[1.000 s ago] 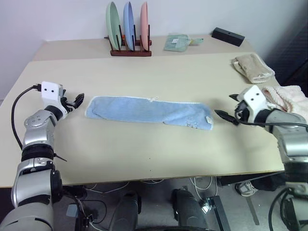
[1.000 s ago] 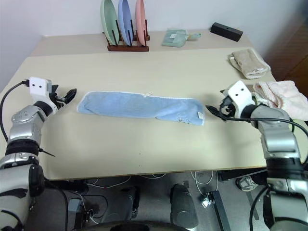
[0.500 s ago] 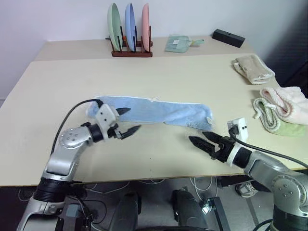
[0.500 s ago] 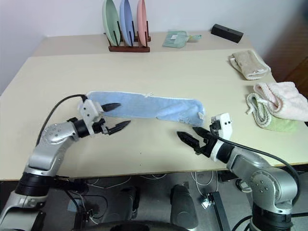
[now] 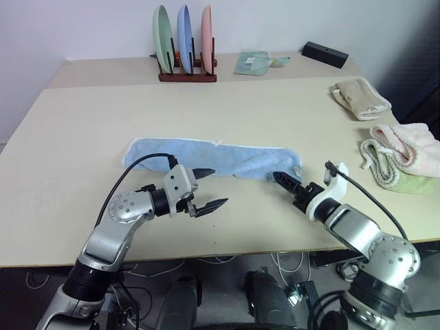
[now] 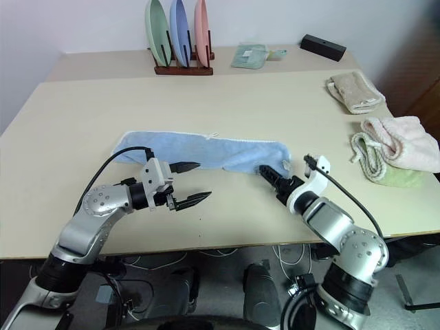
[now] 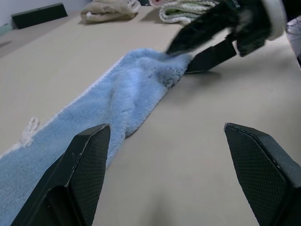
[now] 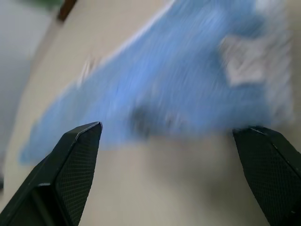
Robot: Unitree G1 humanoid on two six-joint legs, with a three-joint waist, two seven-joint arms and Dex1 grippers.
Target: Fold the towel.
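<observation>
L gripper: jaws wide, swinging in from table's left edge to towel's near side.
R gripper: wide, closing in on towel right end.
Towel: lying unmoved.

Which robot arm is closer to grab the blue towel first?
The right. Its open end effector sits right at the towel's near right corner; the left end effector, also open, hangs over bare table short of the edge.

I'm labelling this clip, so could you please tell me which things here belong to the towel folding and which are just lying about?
Part of the job:
- blue towel
- left tool, open
- right tool, open

Just lying about:
- plate rack with three plates
- beige towel
- pink towel
- black box
- green cloth
</observation>
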